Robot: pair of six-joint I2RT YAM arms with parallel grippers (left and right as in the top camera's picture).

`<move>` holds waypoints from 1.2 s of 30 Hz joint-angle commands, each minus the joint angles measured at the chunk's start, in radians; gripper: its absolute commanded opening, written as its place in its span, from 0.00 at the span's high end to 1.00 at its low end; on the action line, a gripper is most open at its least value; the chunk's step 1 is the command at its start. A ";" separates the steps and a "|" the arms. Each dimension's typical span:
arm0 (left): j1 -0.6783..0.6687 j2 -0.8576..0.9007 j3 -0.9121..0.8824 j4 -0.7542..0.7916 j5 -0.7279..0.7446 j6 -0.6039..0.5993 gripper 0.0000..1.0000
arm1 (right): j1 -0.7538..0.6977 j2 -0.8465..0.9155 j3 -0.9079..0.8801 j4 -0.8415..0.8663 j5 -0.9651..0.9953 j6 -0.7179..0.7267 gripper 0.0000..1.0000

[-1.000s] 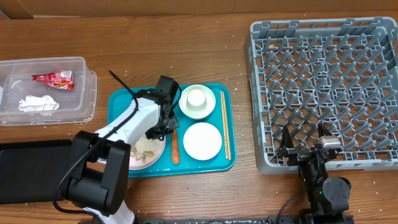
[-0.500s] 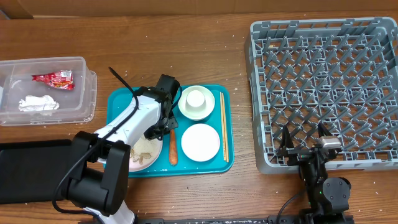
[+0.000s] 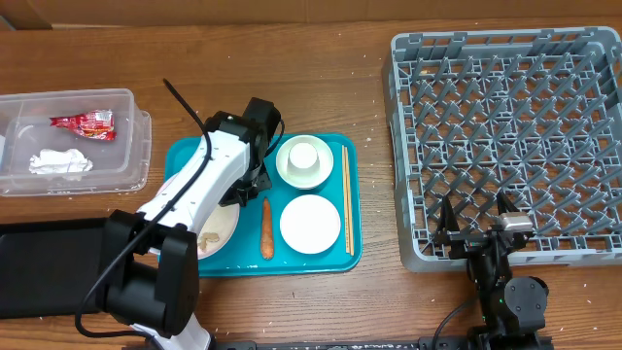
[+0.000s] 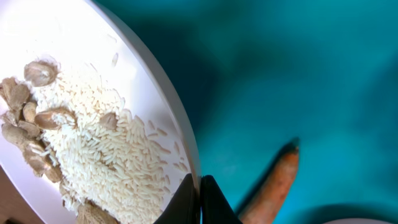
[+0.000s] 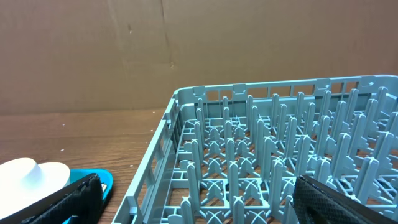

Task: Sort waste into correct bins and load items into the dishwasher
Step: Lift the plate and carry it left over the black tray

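Note:
My left gripper [image 3: 248, 192] is shut on the right rim of the large white plate [image 3: 219, 226], which holds rice and brown shells, above the teal tray [image 3: 187, 160]. The left wrist view shows the fingers [image 4: 200, 198] pinching the rim of the plate [image 4: 118, 56], with the orange carrot stick [image 4: 272, 184] beside it. The carrot stick [image 3: 266, 229], a bowl with the small cup [image 3: 306, 156], a second bowl [image 3: 311, 225] and the chopsticks [image 3: 344, 199] lie on the tray. My right gripper [image 3: 476, 227] is open and empty at the front edge of the grey dish rack [image 3: 505, 126].
The clear tub [image 3: 126, 146] at the left holds the red wrapper [image 3: 84, 122] and the white tissue [image 3: 58, 163]. The black tray [image 3: 49, 267] lies at the front left. The right wrist view shows the rack pegs [image 5: 261, 155] and a white bowl [image 5: 31, 174].
My left gripper has moved up and left with the plate's rim in it. The teal tray and everything on it shifted slightly left. The right arm has not moved.

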 commanded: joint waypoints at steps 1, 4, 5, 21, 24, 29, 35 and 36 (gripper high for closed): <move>-0.006 -0.002 0.076 -0.065 -0.085 0.012 0.96 | -0.006 -0.007 -0.010 0.003 0.006 -0.001 0.00; -0.005 -0.002 0.124 -0.136 -0.128 0.011 0.96 | -0.006 -0.007 -0.010 0.003 0.006 -0.001 0.00; -0.005 -0.002 0.151 -0.169 -0.139 0.012 0.96 | -0.006 -0.007 -0.010 0.004 0.006 -0.001 0.00; 0.296 -0.002 0.378 -0.346 -0.155 0.073 0.96 | -0.006 -0.007 -0.010 0.003 0.006 -0.001 0.00; 0.394 -0.002 0.378 -0.306 -0.093 0.103 0.96 | -0.006 -0.007 -0.010 0.003 0.006 -0.001 0.00; 0.604 -0.002 0.378 -0.224 0.022 0.158 0.96 | -0.006 -0.007 -0.010 0.003 0.006 -0.001 0.00; 0.805 -0.002 0.376 -0.108 0.140 0.173 0.96 | -0.006 -0.007 -0.010 0.003 0.006 -0.001 0.00; 0.843 -0.001 0.375 -0.079 0.171 0.181 0.96 | -0.006 -0.007 -0.010 0.003 0.006 -0.001 0.00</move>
